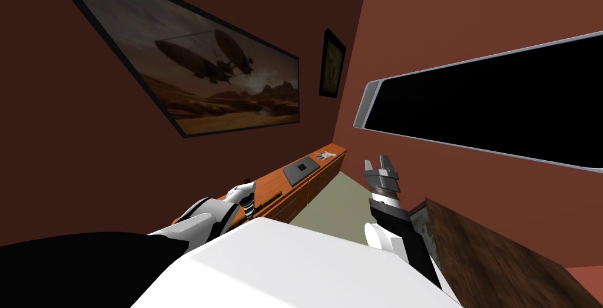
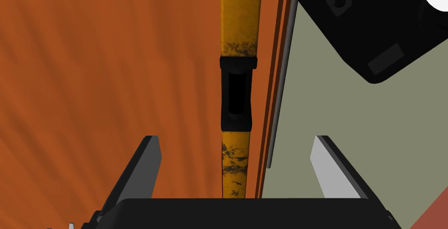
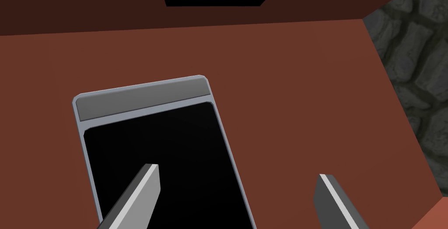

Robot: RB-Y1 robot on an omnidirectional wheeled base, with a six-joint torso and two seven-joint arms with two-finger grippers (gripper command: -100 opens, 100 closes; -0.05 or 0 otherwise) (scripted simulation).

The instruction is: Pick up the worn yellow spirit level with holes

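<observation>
The level [image 2: 236,156] is laid flat close along the table's [image 2: 109,86] edge, not yet gripped. The left claw [image 2: 235,139] is held wide open over it, empty, so closing and lifting are left. The right claw [image 3: 238,171] is raised, open and empty.

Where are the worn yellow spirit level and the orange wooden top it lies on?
Worn yellow spirit level [image 2: 236,125]: left wrist view, black frame around its hole.
Orange wooden top [image 2: 109,73]: left wrist view, bare grain beside it.
</observation>
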